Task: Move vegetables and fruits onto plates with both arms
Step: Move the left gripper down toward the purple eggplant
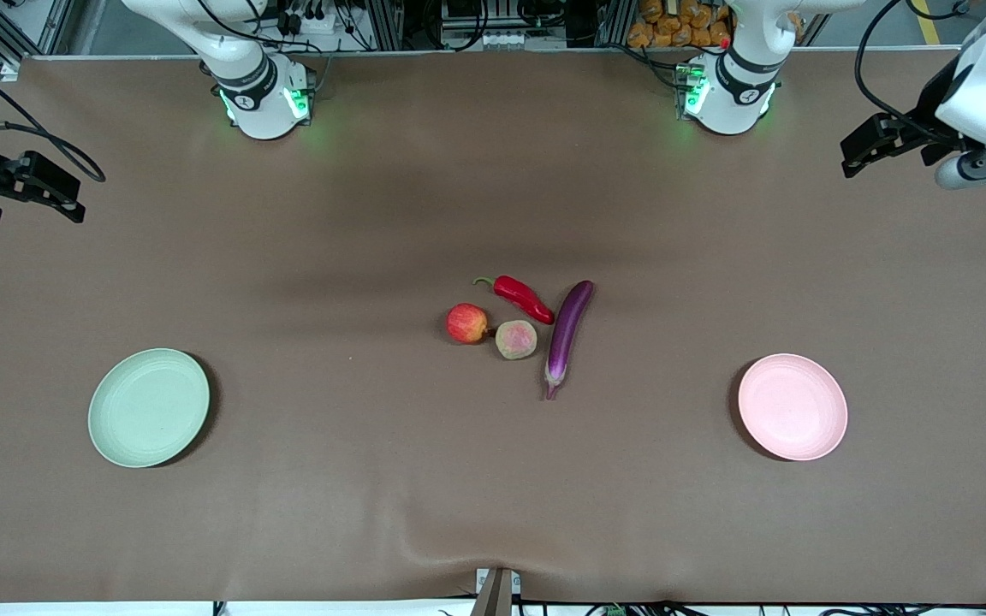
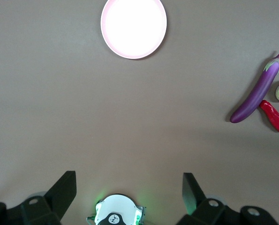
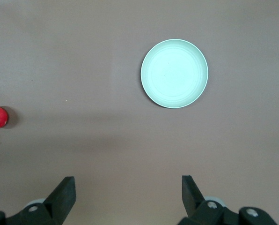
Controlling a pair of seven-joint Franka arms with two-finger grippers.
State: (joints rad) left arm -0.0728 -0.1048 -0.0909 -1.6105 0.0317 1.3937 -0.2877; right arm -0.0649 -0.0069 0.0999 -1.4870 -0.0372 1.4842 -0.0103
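Both hands released, parked high at the desk's ends: left hand [image 2: 130, 194] and right hand [image 3: 125, 194]. The eggplant [image 1: 567, 335] lies mid-desk, stem toward the front camera, nearer the left arm's pink plate [image 1: 792, 406].

two plates, one pale green plate [image 1: 149, 407] and one pale pink plate [image 1: 792, 406], one purple eggplant [image 1: 568, 332], one red chili pepper [image 1: 524, 297], one apple [image 1: 466, 323], one peach-like ball [image 1: 516, 339], two robot arms

Apple [image 1: 466, 323], peach [image 1: 516, 339], chili [image 1: 525, 297] and eggplant [image 1: 567, 335] sit bunched mid-table. One plate [image 1: 149, 407] lies toward the right arm's end, the other plate [image 1: 792, 406] toward the left arm's
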